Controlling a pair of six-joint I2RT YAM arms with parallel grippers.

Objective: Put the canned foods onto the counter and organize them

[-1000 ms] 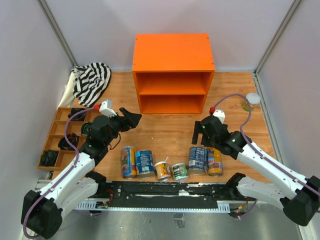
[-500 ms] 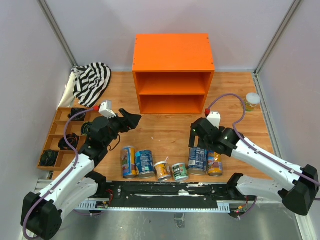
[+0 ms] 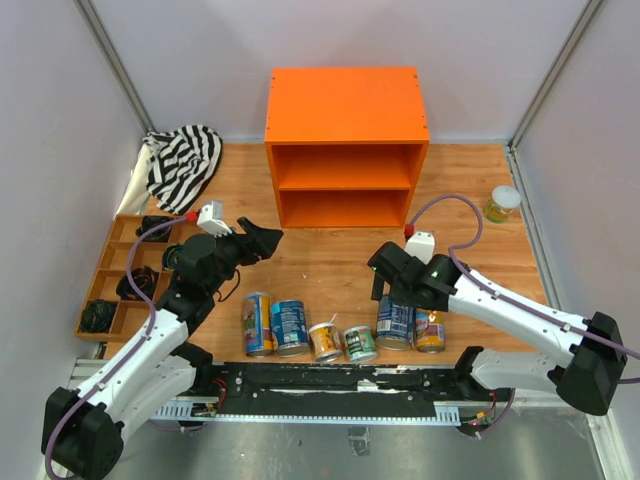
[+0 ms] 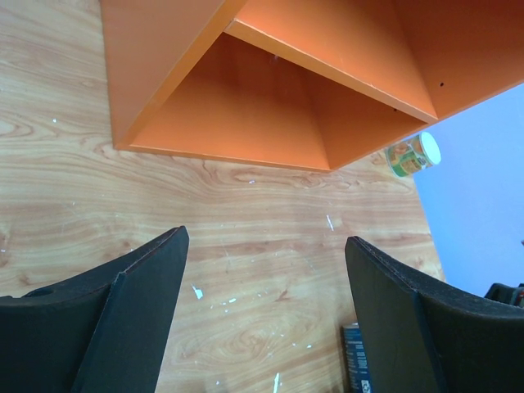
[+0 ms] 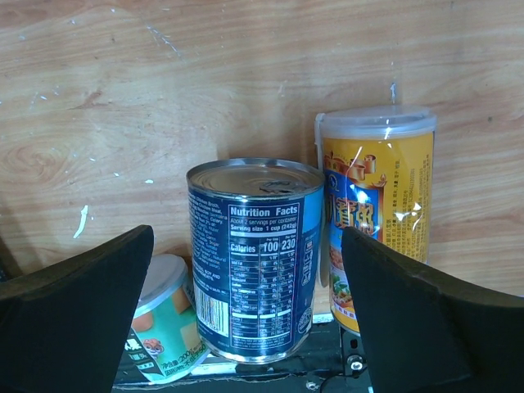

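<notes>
Several cans stand in a row near the table's front edge: a tall yellow-and-blue can [image 3: 257, 323], a wide blue can [image 3: 289, 326], a small yellow can [image 3: 325, 341], a small green can [image 3: 359, 343], a second wide blue can [image 3: 395, 320] and a tall yellow can [image 3: 430, 328]. The orange counter [image 3: 345, 105] stands at the back. My right gripper [image 3: 385, 283] is open, just behind the second blue can [image 5: 254, 254], which sits between its fingers in the right wrist view, with the tall yellow can [image 5: 378, 205] and green can [image 5: 160, 319] beside it. My left gripper [image 3: 262, 240] is open and empty.
A small can [image 3: 503, 203] stands at the back right, also in the left wrist view [image 4: 412, 155]. A striped cloth [image 3: 183, 160] lies at the back left. A brown compartment tray [image 3: 118, 275] with dark items lies along the left side.
My right gripper has moved left and toward the row of cans, now lined up behind the second wide blue can. The left arm has barely moved.
</notes>
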